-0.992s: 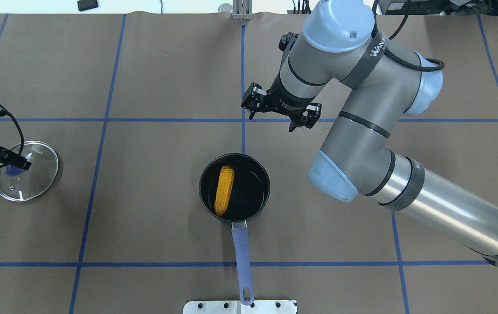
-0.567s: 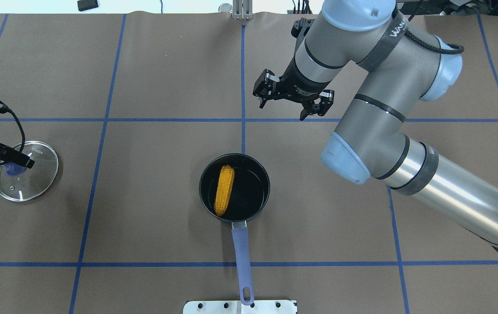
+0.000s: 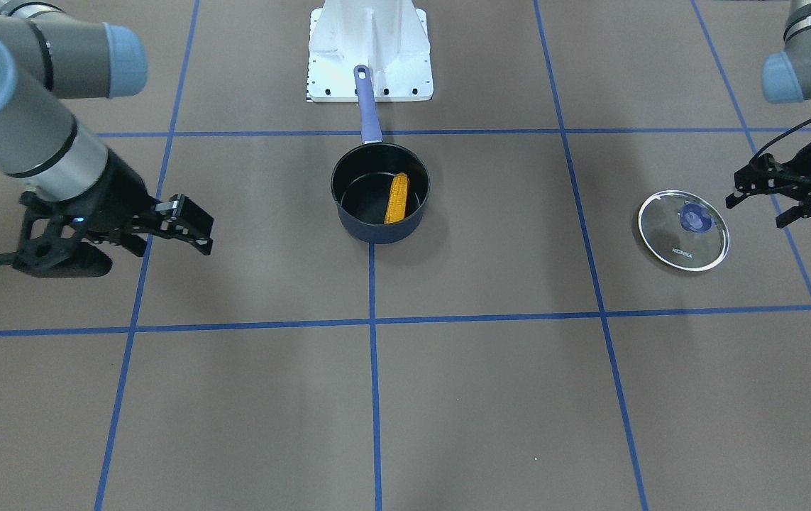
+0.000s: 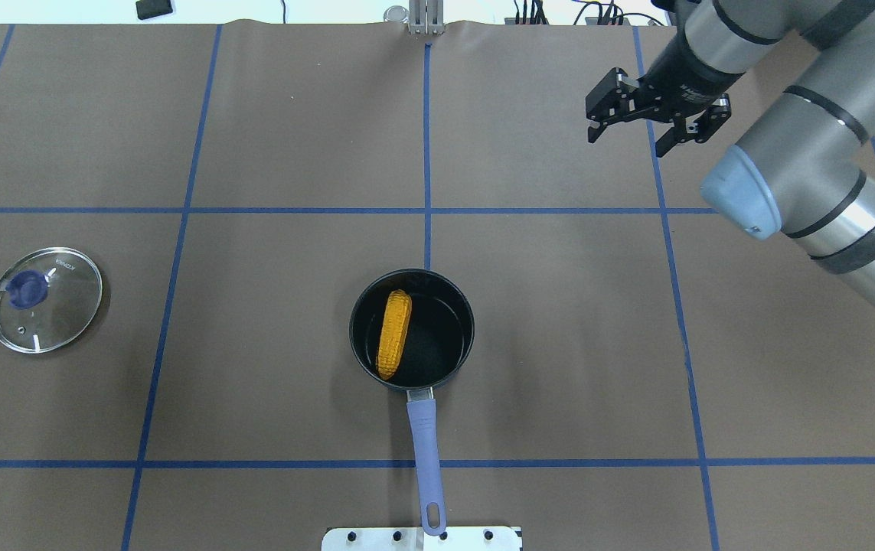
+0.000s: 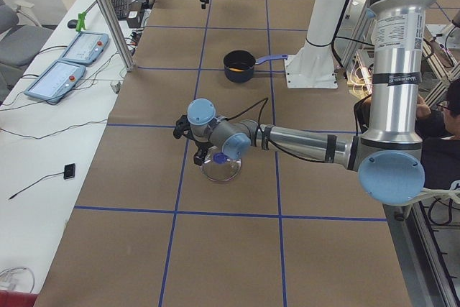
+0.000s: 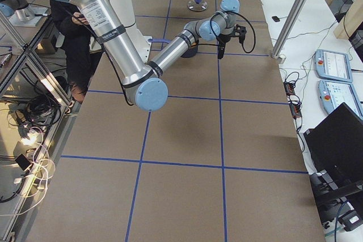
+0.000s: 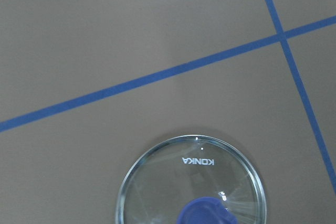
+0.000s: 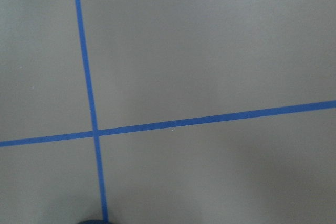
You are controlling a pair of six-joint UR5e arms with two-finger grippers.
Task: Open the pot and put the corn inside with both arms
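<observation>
The dark navy pot (image 4: pixel 443 340) stands uncovered at the table's middle, its purple-blue handle (image 4: pixel 423 436) pointing at the robot's base. The yellow corn (image 4: pixel 394 334) lies inside it, along the left side; it also shows in the front view (image 3: pixel 396 199). The glass lid (image 4: pixel 45 299) lies flat on the table far to the left, knob up. My left gripper (image 3: pixel 755 213) is open and empty, just beyond the lid (image 3: pixel 683 230) on its outer side. My right gripper (image 4: pixel 627 145) is open and empty, high over the far right of the table.
The white base mount (image 4: pixel 422 538) sits at the near edge by the tip of the handle. Blue tape lines divide the brown table cover. Tablets and cables lie on the side bench (image 5: pixel 65 70) past the table's far edge.
My right gripper has swung from beyond the pot out to the far right. My left gripper has drawn back leftward off the lid's knob; the lid stays put.
</observation>
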